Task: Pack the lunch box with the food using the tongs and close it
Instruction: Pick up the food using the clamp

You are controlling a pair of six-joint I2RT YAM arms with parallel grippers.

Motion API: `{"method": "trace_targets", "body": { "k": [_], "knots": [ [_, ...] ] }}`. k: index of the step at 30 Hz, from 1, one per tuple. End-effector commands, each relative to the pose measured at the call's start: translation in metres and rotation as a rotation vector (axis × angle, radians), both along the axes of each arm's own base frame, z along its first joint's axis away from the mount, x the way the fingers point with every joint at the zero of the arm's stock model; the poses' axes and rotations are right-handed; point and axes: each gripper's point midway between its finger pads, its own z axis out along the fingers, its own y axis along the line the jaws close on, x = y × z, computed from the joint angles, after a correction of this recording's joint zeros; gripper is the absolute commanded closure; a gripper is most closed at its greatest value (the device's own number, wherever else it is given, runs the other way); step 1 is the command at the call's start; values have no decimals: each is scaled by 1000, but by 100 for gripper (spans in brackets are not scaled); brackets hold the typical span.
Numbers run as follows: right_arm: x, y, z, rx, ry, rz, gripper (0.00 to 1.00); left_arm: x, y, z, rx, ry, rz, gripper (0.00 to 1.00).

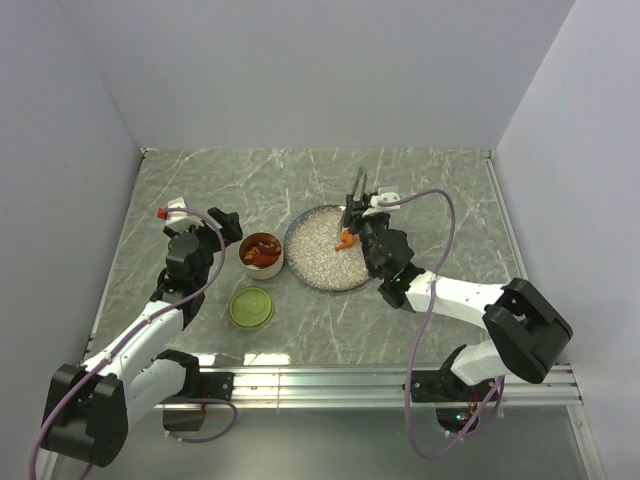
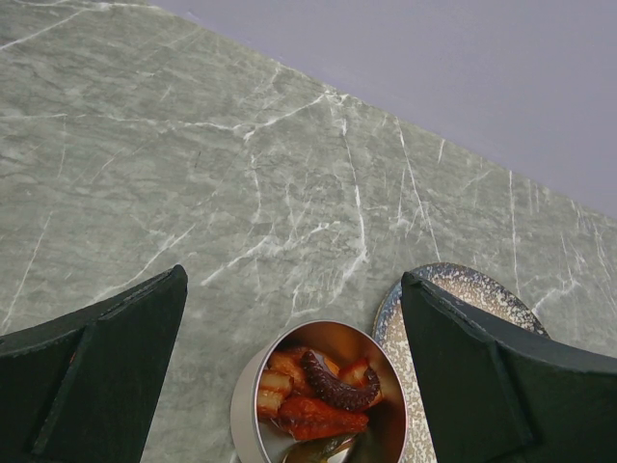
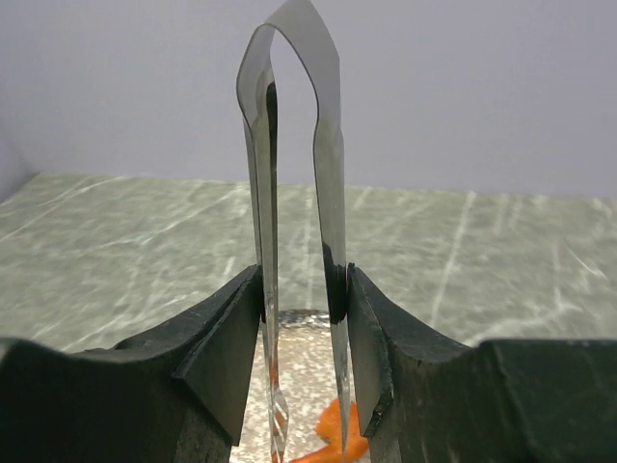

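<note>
**While R gripper squeezes tongs over plate, lunch box sits lidless by L gripper**

Since its lid [image 1: 251,307] is off, the lunch box [image 1: 262,255] shows what's inside: food [image 2: 323,391], i.e. orange pieces w/ a dark curved strip on top, piled against one side. The tin stands upright on the table [image 1: 200,190], just ahead of the L gripper [image 1: 222,225]. In the L wrist view it sits in line w/ the gap btwn the fingers. L gripper is spread wide, nothing btwn its fingers, and it is not touching the tin. The lid lies flat on the table, apart from the tin, back toward the arm bases from the L gripper.

The tongs [image 3: 299,241] are clamped in the R gripper [image 3: 304,289]. Its pads press both thin arms inward partway along their length. The joined end sticks out past the fingers and the tips point down below them. The arms are squeezed closer, but the tips don't meet.

A loose chunk [image 3: 333,439], orange, lies at the tips, right under the R gripper. Can't tell if it's nipped or only touched.

The plate [image 1: 320,265], speckled grey, sits directly beneath the R gripper. Its rim is right beside the tin, and contact btwn them can't be made out.
</note>
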Motion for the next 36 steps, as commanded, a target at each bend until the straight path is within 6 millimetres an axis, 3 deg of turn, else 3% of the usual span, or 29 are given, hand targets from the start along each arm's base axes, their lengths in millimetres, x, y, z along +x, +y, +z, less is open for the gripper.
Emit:
{"method": "trace_targets", "body": {
  "k": [1, 8, 29, 36],
  "knots": [
    [5, -24, 10, 79, -6, -151, 53, 2, 2, 14, -23, -49, 10, 1],
    [14, -26, 1, 39, 3, -207, 46, 3, 1, 13, -20, -45, 9, 1],
    [39, -10, -18, 42, 32, -162, 45, 2, 2, 12, -18, -45, 9, 1],
    [43, -7, -23, 48, 56, -162, 55, 2, 2, 13, -18, -49, 10, 0]
  ]
}}
